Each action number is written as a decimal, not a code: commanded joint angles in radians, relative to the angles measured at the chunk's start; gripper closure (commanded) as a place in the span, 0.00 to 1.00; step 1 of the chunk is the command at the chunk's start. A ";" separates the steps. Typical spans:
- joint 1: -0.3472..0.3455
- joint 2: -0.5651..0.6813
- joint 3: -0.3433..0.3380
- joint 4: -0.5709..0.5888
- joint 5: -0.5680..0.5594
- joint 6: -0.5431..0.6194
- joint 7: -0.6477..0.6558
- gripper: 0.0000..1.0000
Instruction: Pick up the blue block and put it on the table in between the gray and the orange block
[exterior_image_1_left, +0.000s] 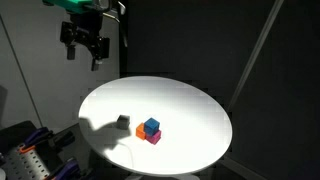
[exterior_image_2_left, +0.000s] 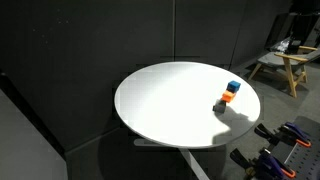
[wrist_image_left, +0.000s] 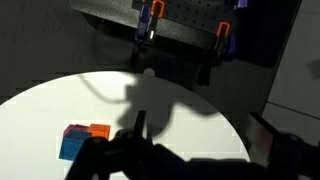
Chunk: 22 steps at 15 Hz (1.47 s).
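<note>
The blue block (exterior_image_1_left: 151, 125) sits near the middle of the round white table (exterior_image_1_left: 190, 105) and seems to rest on a pink block (exterior_image_1_left: 155, 138). The orange block (exterior_image_1_left: 143, 131) touches its side. The gray block (exterior_image_1_left: 123, 122) stands a little apart from them. In another exterior view the blue block (exterior_image_2_left: 233, 87) and the orange block (exterior_image_2_left: 227, 99) are near the table's edge. The wrist view shows the blue block (wrist_image_left: 72, 146) and the orange block (wrist_image_left: 98, 131) at lower left. My gripper (exterior_image_1_left: 83, 48) hangs high above the table's edge, open and empty, far from the blocks. Its dark fingers (wrist_image_left: 200, 150) frame bare table.
Black curtains surround the table. Orange-handled clamps (wrist_image_left: 150, 20) hang on a rack beyond the table edge. A wooden chair (exterior_image_2_left: 285, 68) stands at the far side. A tool rack (exterior_image_1_left: 35, 155) is beside the table.
</note>
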<state>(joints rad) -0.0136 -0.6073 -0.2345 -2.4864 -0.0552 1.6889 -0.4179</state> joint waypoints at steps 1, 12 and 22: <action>-0.011 0.002 0.010 0.003 0.005 -0.001 -0.005 0.00; -0.003 0.034 0.026 0.005 0.013 0.089 0.009 0.00; -0.005 0.208 0.059 0.028 0.049 0.404 0.052 0.00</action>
<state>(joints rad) -0.0121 -0.4705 -0.1891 -2.4887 -0.0172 2.0183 -0.4016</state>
